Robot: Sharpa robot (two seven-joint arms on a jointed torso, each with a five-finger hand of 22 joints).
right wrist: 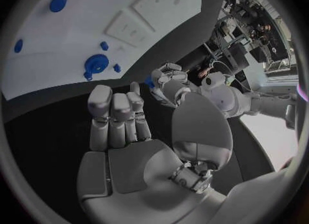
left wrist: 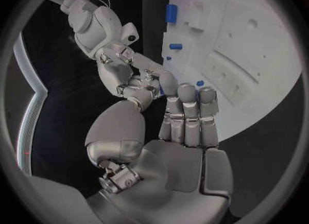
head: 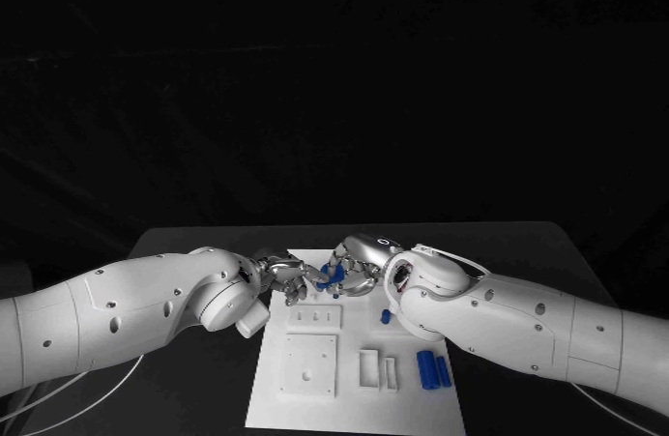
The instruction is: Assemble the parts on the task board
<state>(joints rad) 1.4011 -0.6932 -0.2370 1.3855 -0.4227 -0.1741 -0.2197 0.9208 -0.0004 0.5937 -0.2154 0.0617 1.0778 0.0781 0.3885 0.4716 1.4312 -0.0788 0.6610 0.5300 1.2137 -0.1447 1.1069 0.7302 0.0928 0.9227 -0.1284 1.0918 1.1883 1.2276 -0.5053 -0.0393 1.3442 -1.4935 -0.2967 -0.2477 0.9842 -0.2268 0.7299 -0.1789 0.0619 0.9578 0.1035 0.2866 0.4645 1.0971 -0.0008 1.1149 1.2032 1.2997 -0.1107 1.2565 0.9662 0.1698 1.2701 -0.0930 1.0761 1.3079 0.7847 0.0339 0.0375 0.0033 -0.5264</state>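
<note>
White task board [head: 314,397] reaches table's near edge; both robot hands crowd its far edge

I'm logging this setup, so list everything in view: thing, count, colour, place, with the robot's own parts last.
Table: one, black, under everything.
Task board: one, white, middle of the table, near edge toward the robot.
Long parts: two, blue, side by side on the board's right side.
Short part: one, blue, on the board beside the right arm.
Gear: one, blue, on the board, small blue pieces round it.
Left hand: one, silver, over the board's far end, at a blue part between the two hands.
Right hand: one, silver, fingers meeting the left hand's.
</note>
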